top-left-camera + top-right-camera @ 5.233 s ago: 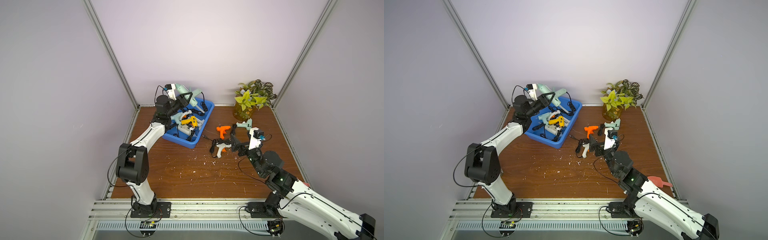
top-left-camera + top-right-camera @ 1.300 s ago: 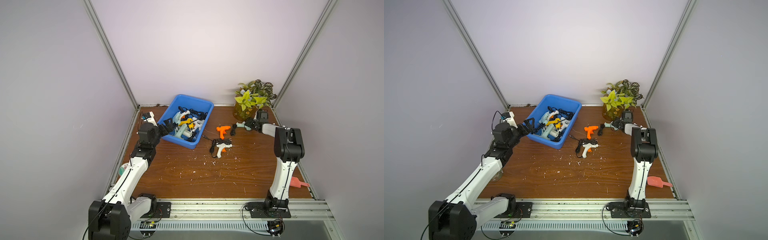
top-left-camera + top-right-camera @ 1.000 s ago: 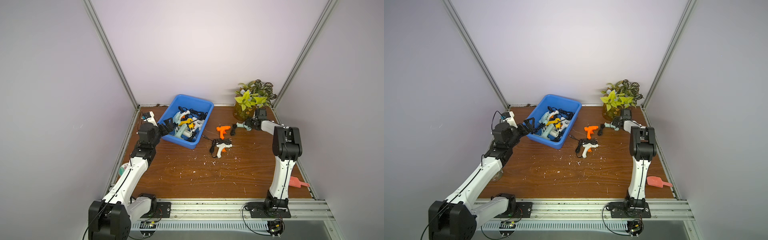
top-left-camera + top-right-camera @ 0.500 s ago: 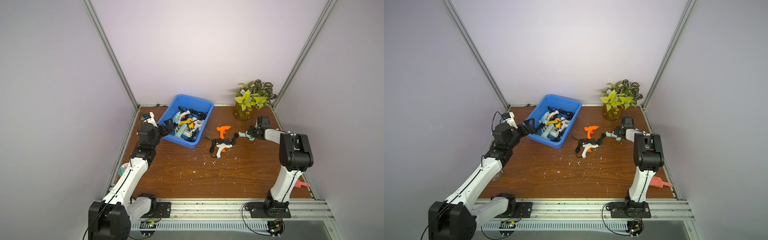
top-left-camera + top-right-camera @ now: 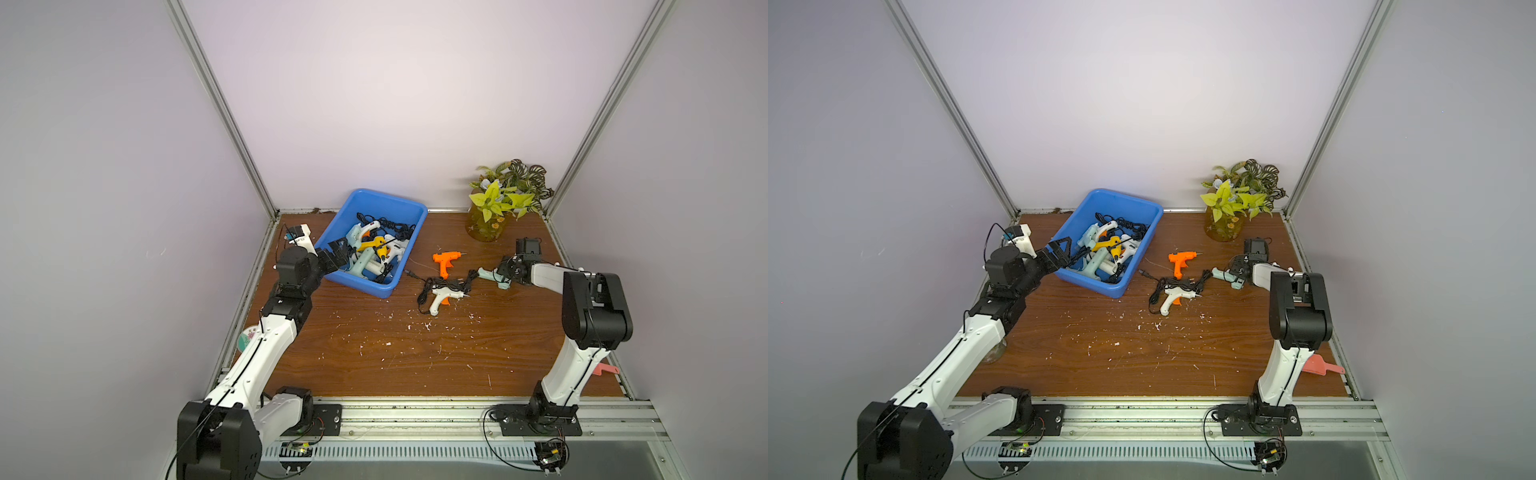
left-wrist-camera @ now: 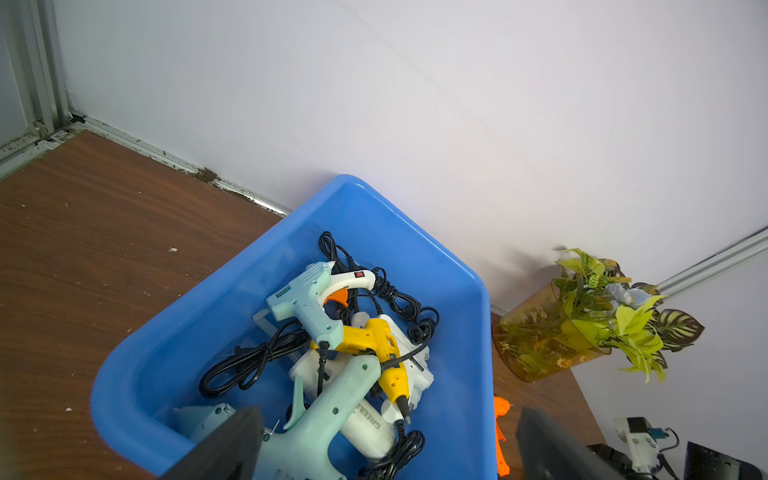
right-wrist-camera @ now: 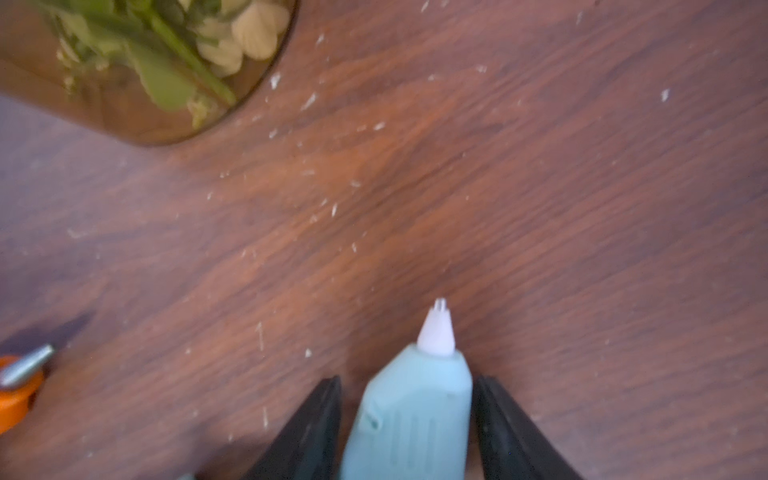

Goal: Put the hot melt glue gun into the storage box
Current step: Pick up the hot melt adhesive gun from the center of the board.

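Observation:
The blue storage box stands at the back left and holds several glue guns with tangled cords. My left gripper hangs open at the box's near left rim, with nothing between its fingers. On the wood lie a pale teal glue gun, an orange one and a white one. My right gripper has its jaws on either side of the teal gun's barrel. One finger touches it; a narrow gap shows on the other side.
A potted plant in an amber jar stands at the back right, just behind the right gripper. The white gun's black cord loops beside the teal gun. A pink scoop lies at the right edge. White flecks litter the table.
The right gripper has come down to the teal gun and moved it a little toward the front, and its jaws have narrowed round the barrel. The left arm has moved from the back of the box to its near left rim, and its gripper has opened.

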Controlling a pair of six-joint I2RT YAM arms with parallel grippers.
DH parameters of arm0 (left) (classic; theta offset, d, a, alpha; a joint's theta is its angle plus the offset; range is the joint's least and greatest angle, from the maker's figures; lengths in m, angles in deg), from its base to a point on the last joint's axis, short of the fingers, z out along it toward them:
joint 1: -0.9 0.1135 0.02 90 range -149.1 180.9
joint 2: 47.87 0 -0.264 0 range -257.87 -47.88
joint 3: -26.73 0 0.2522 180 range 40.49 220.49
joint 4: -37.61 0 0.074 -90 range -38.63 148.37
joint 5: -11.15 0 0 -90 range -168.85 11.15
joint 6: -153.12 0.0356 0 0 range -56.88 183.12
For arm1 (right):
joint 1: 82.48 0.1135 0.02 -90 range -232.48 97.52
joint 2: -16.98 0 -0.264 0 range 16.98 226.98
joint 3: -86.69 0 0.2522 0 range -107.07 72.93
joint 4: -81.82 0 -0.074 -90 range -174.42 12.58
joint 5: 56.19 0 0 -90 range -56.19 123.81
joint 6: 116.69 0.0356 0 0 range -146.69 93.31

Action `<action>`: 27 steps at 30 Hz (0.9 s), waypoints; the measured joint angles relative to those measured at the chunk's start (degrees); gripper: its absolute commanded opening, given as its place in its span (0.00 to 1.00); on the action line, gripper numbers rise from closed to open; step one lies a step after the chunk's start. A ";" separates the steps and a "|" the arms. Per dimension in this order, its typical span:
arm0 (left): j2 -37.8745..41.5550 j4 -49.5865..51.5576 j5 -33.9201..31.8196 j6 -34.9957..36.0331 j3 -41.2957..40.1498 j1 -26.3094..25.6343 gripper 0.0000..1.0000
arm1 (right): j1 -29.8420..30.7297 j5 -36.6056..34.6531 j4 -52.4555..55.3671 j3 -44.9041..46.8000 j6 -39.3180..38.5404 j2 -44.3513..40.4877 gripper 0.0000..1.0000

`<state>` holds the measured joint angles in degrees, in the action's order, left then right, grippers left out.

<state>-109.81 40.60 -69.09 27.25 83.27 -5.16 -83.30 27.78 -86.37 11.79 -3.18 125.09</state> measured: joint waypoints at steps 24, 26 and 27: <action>-19.50 4.02 7.58 8.55 12.44 -20.35 1.00 | 0.13 1.20 -5.64 12.81 -0.42 -21.49 0.07; -23.21 4.76 8.85 10.21 16.04 -23.91 1.00 | 0.37 2.03 -6.05 13.16 -0.79 -23.19 0.07; -24.96 4.90 9.66 10.93 17.57 -25.31 1.00 | 0.55 2.40 -6.21 13.20 -1.07 -23.78 0.07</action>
<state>-134.77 45.50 -59.43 38.17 100.85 -30.47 -82.76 30.19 -92.58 24.99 -4.25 101.31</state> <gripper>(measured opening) 0.998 0.407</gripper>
